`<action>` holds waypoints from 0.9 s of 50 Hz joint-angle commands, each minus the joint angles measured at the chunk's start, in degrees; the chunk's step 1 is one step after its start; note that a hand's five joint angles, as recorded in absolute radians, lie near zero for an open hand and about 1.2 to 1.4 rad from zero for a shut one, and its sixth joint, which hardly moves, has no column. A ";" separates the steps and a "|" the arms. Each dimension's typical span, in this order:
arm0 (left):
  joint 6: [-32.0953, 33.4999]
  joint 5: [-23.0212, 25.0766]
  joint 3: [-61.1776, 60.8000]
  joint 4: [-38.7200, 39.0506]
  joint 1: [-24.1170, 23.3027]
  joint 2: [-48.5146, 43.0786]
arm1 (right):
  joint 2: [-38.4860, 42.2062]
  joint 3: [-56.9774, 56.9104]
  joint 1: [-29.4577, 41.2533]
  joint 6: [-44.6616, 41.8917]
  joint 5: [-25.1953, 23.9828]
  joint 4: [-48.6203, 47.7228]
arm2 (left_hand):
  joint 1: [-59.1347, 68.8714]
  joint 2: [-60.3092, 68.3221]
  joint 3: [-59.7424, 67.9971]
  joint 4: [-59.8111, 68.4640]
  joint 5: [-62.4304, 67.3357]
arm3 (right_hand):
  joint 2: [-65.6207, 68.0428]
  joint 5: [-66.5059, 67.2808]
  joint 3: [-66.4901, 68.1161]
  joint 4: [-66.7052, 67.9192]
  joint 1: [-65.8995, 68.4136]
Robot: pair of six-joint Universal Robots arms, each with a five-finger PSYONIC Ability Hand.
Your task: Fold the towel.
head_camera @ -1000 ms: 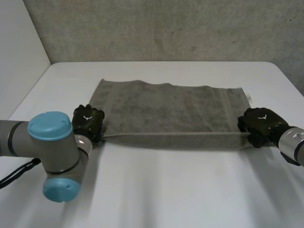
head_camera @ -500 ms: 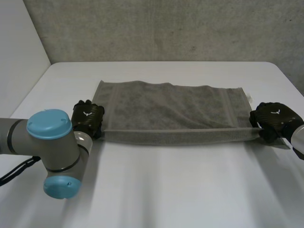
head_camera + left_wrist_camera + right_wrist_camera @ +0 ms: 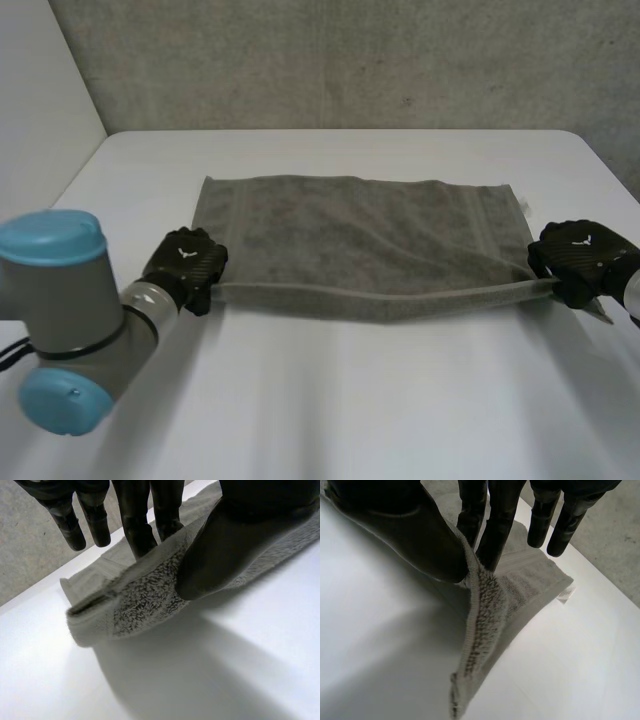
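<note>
A grey towel (image 3: 360, 235) lies spread on the white table (image 3: 330, 400), its near edge lifted and sagging between both hands. My left hand (image 3: 186, 266) holds the near left corner; in the left wrist view the thumb (image 3: 235, 545) pinches the towel corner (image 3: 135, 600) against the fingers (image 3: 137, 525). My right hand (image 3: 578, 260) holds the near right corner; in the right wrist view its thumb (image 3: 415, 535) presses the towel edge (image 3: 480, 625) against the fingers (image 3: 495, 525). The far edge rests flat on the table.
A grey wall (image 3: 340, 60) rises behind the table's far edge. A white label (image 3: 565, 595) sticks out at the towel's far right corner. Bare table surface lies in front of the towel.
The left hand has closed on the near left corner and lifted it. The right hand has pulled outward to the right, and the near edge sags in the middle above the table.
</note>
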 commanded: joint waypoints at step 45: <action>2.62 7.92 20.74 -13.79 7.23 -2.92 | 12.86 -25.70 0.97 -12.34 -2.72 13.72 | 8.22 3.71 -2.71 -3.08 5.92 | 6.09 3.95 -2.55 -4.29 5.69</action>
